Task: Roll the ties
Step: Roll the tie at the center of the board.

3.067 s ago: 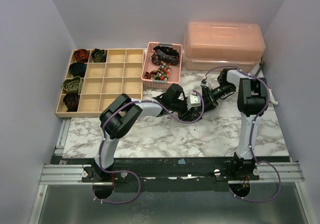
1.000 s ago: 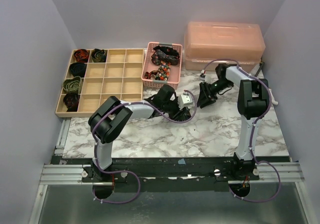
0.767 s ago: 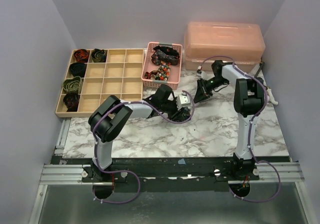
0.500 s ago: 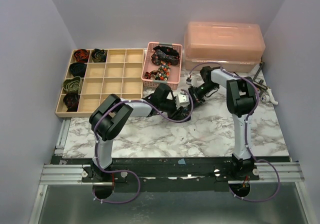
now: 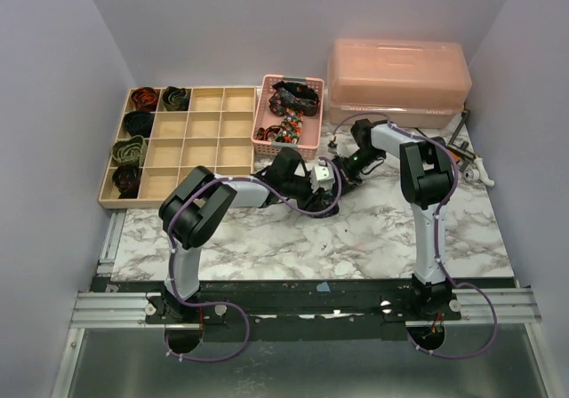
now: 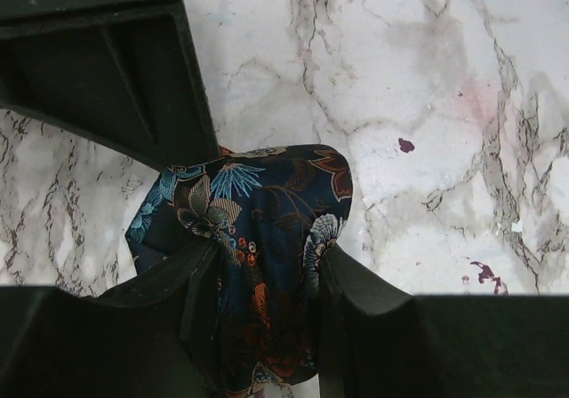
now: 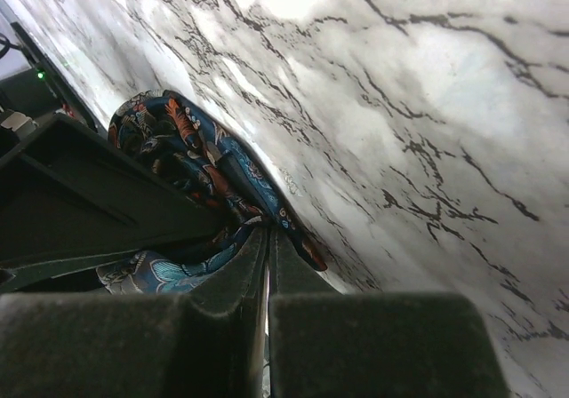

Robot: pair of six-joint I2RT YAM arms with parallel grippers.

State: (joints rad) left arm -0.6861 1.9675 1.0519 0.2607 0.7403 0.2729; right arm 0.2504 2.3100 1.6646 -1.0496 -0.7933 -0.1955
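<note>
Where left pincer [image 6: 265,278] clamps, floral tie [image 6: 258,194] bunched, folded

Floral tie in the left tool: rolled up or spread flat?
Gathered into a compact bundle, not spread flat: the floral tie bulges inside the left tool. Whether it is a neat spiral cannot be told.

Open marble table [image 5: 267,247] nearside; pink basket [image 5: 262,118] and storage box [image 5: 398,74] block behind

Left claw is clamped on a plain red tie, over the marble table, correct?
Not plain red: the tie in the left claw is navy with a teal and orange floral print, as the left wrist view shows. It is clamped over the marble table.
</note>
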